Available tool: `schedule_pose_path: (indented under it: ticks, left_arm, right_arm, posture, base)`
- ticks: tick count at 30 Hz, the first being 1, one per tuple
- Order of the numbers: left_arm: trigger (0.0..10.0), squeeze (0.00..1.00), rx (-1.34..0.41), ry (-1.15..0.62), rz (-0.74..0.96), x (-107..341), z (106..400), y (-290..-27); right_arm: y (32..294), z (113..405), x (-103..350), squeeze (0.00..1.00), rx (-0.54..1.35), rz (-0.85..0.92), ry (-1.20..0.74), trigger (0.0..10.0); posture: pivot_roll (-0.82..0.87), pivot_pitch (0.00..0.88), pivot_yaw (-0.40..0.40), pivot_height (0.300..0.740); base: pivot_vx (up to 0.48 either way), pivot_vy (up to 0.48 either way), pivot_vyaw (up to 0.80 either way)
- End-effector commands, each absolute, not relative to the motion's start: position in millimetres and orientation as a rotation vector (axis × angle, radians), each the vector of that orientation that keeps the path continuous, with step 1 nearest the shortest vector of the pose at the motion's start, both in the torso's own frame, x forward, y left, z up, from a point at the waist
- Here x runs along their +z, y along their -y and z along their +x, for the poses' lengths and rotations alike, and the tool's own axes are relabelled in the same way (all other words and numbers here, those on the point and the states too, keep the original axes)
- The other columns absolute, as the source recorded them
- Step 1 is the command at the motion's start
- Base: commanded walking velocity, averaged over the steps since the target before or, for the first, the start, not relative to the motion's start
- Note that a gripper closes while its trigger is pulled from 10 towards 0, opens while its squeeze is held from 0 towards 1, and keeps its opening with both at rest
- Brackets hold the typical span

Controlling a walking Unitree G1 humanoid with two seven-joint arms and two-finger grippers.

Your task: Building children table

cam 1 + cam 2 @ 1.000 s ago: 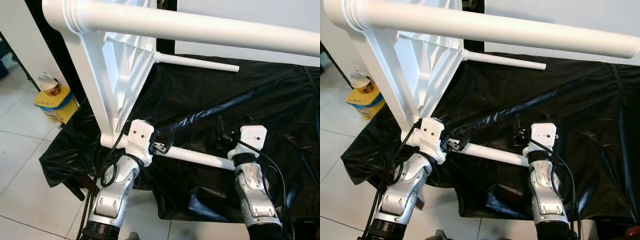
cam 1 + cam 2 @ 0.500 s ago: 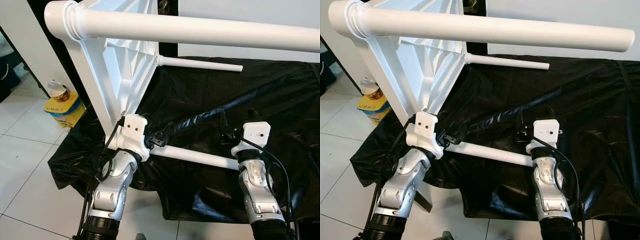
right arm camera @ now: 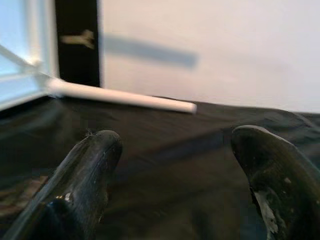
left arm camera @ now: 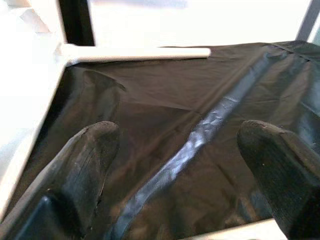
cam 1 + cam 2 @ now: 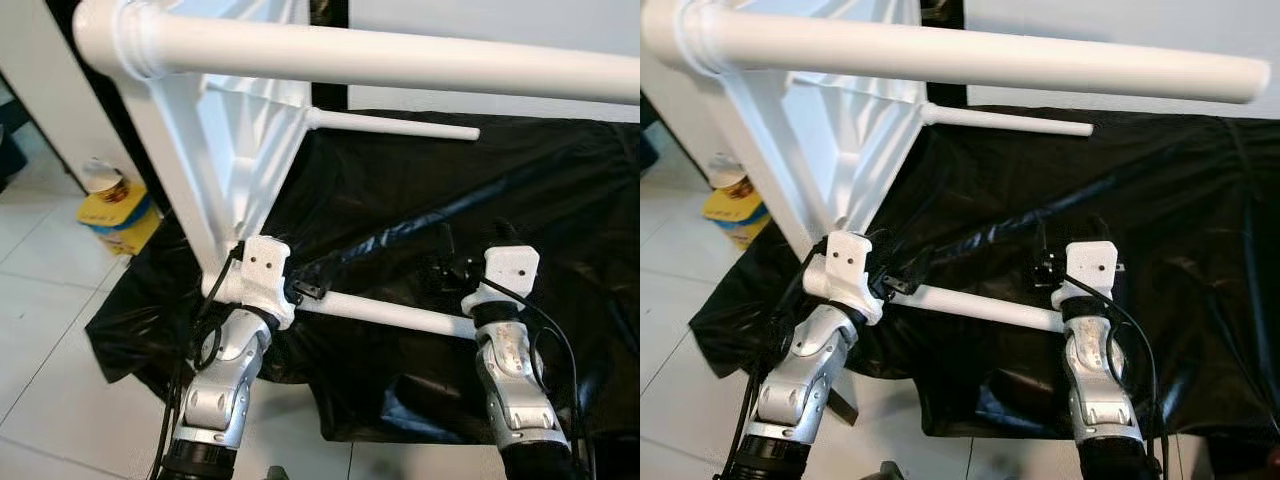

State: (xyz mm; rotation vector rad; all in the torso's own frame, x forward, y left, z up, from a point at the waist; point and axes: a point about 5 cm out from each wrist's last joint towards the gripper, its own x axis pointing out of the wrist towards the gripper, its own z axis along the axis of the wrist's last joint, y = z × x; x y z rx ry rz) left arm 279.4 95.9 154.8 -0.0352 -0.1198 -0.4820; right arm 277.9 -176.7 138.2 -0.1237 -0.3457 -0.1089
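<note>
Both parted grippers, left gripper [image 4: 175, 145] and right gripper [image 3: 172, 155], flank a sideways-lying table leg [image 5: 385, 312].

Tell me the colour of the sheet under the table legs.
Glossy black sheet, beneath the white table legs; it shows best in the left eye view.
</note>
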Motion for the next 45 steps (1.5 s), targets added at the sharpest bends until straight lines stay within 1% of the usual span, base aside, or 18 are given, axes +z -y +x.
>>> schedule_pose_path:
  ticks: [1,7,9,12,17,20,27,30,45]
  left_arm:
    - [10.0,0.00,-0.474,0.117,-0.034,153,281,-95]
    - [10.0,0.00,-0.480,0.111,-0.036,151,280,-95]
    - [10.0,0.00,-0.482,0.107,-0.041,150,280,-95]
    - [10.0,0.00,-0.470,0.097,-0.064,147,280,-97]
    - [10.0,0.00,-0.445,0.092,-0.090,146,279,-96]
    - [10.0,0.00,-0.447,0.089,-0.093,146,278,-95]
    - [10.0,0.00,-0.464,0.087,-0.080,146,276,-96]
    - [10.0,0.00,-0.478,0.091,-0.039,146,276,-98]
    - [10.0,0.00,-0.513,0.092,0.014,144,270,-96]
  right_arm:
    - [181,277,136,0.00,-0.130,-0.120,0.332,10.0]
    - [182,277,138,0.00,-0.130,-0.120,0.340,10.0]
    - [182,278,138,0.00,-0.130,-0.120,0.342,10.0]
    - [182,279,141,0.00,-0.129,-0.127,0.345,10.0]
    - [184,279,141,0.00,-0.127,-0.136,0.346,10.0]
    - [185,279,141,0.00,-0.131,-0.138,0.344,10.0]
    - [182,279,140,0.00,-0.132,-0.131,0.343,10.0]
    - [180,277,138,0.00,-0.132,-0.128,0.339,10.0]
    - [180,275,136,0.00,-0.141,-0.129,0.333,10.0]
  posture:
    - [0.03,0.016,-0.006,0.740]
    - [0.03,0.017,-0.017,0.740]
    - [0.03,0.017,-0.017,0.740]
    - [0.03,0.020,-0.038,0.740]
    - [0.03,0.023,-0.036,0.740]
    - [0.04,0.022,-0.032,0.740]
    - [0.04,0.022,-0.029,0.740]
    - [0.04,0.022,-0.023,0.740]
    - [0.04,0.025,-0.018,0.740]
  base:
    - [0.000,0.000,-0.80]
    - [0.000,0.000,-0.80]
    - [0.000,0.000,0.00]
    - [0.000,0.000,0.00]
    - [0.000,0.000,0.00]
    - [0.000,0.343,0.00]
    - [0.000,0.299,0.00]
    - [0.000,0.000,0.00]
    - [0.000,0.000,0.00]
